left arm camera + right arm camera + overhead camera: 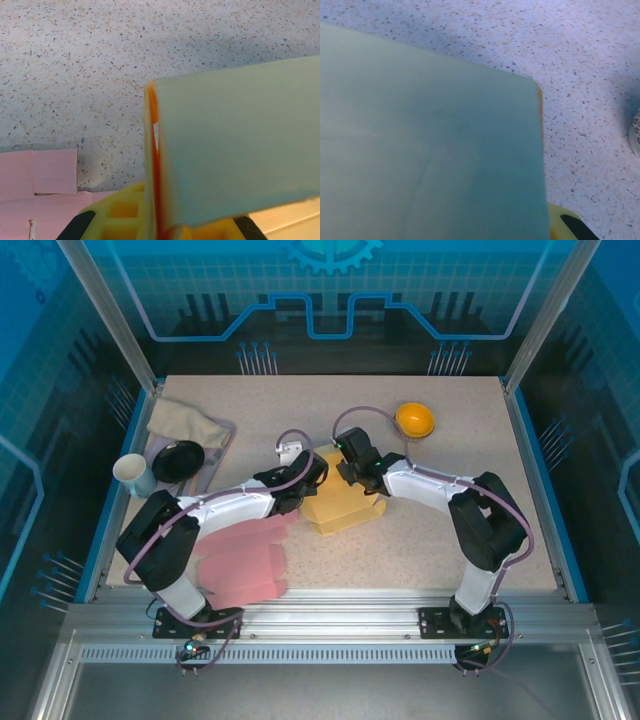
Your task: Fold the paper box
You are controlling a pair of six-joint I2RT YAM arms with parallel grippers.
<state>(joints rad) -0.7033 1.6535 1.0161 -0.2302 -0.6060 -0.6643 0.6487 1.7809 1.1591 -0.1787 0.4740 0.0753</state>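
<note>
The yellow paper box [345, 510] lies partly folded at the middle of the table, between my two arms. My left gripper [308, 476] is at its upper left side, shut on a raised panel. In the left wrist view that panel [235, 155] stands on edge between the yellow fingers [120, 220]. My right gripper [352, 472] is at the box's far edge. In the right wrist view a pale panel of the box [420, 140] covers the jaws, and one yellow fingertip [565, 222] shows just past its right edge.
A flat pink paper sheet [245, 560] lies near the left arm's base, its corner [37, 175] in the left wrist view. An orange bowl [414, 419] sits at the back. A cloth [185, 423], a black dish [178, 460] and a white cup [133, 473] stand at the left.
</note>
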